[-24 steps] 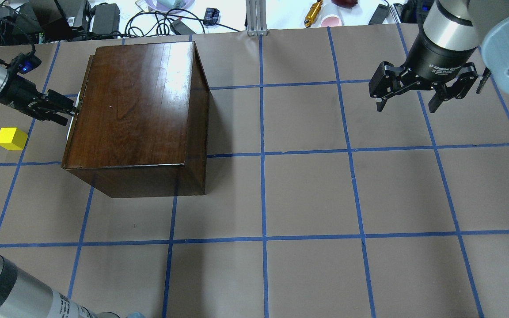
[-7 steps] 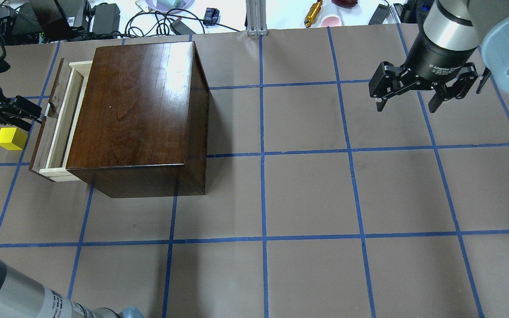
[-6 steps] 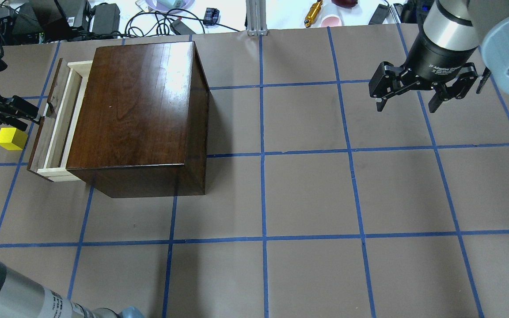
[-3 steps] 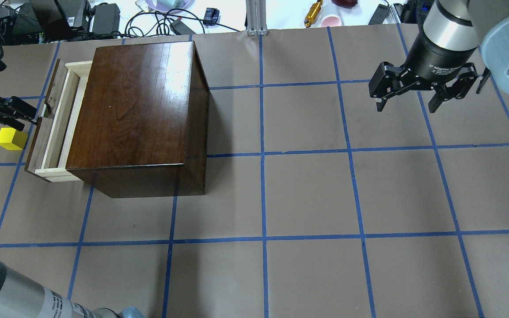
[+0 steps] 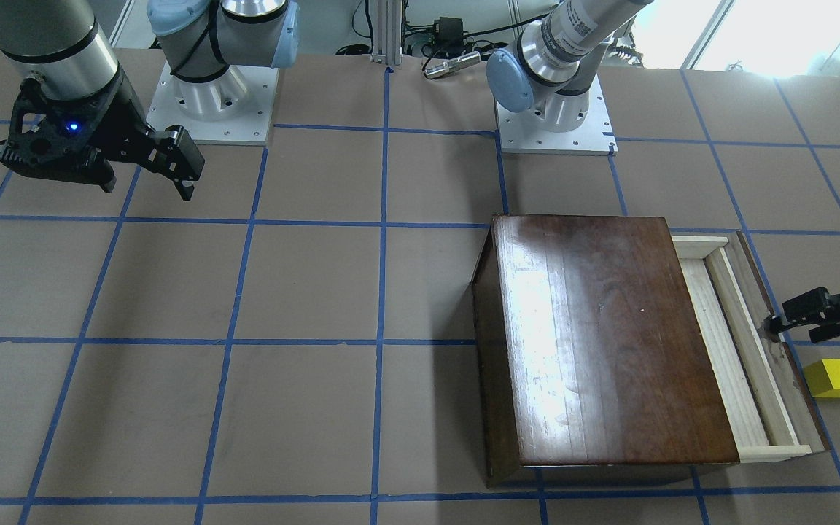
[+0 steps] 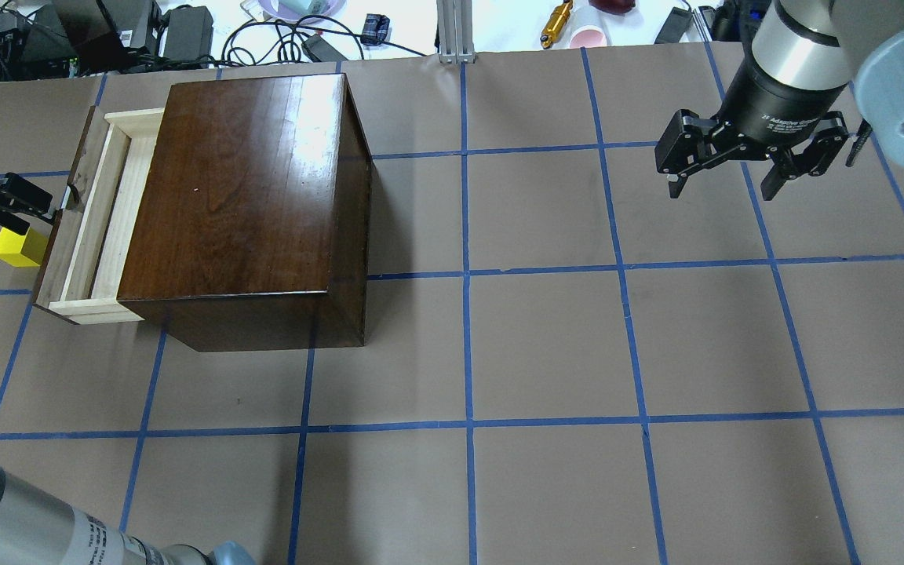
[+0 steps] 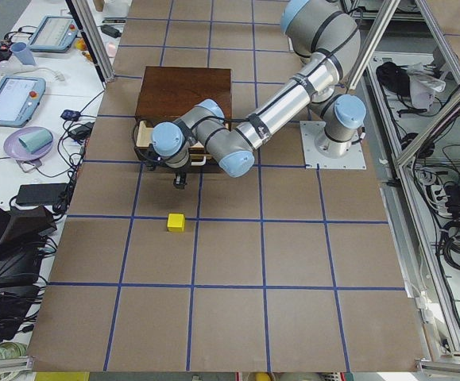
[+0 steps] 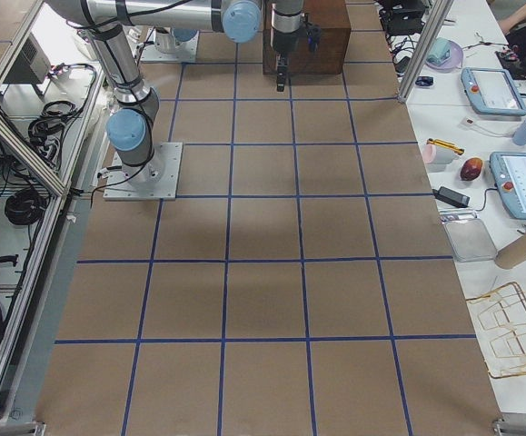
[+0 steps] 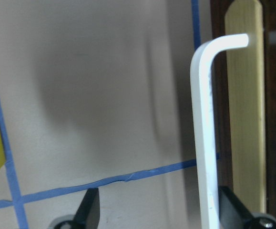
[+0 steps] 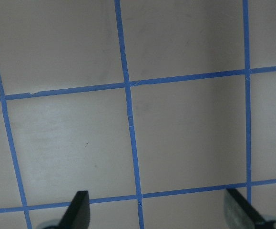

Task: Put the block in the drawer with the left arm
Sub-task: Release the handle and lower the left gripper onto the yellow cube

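Two black two-finger grippers are being shown over a brown paper-covered table (image 6: 546,345) that is ruled into squares with blue tape. At the left edge of the overhead view, the left gripper (image 6: 42,210) is being held pointing nearly straight down at the small white metal pull (image 9: 204,143) of the shallow pale raw-wood drawer (image 6: 82,227). In the left wrist view its fingers (image 9: 87,212) are being kept spread wide. The pull is lying between them, just beside the finger at lower right; whether that finger is touching the pull cannot be told. The drawer is being shown standing partly out of the left side of the glossy dark-brown wooden box (image 6: 240,188), with its pale floor exposed to the overhead camera. The small bright yellow cube block (image 6: 19,247) is being shown resting on the table, left of the drawer's dark front panel and just below the left gripper in the overhead view. In the left-end view a strip of table is being seen between block and drawer. At upper right of the overhead view, the right gripper (image 6: 723,188) is being held above the table, pointed downward with its fingers parted, well apart from the box.
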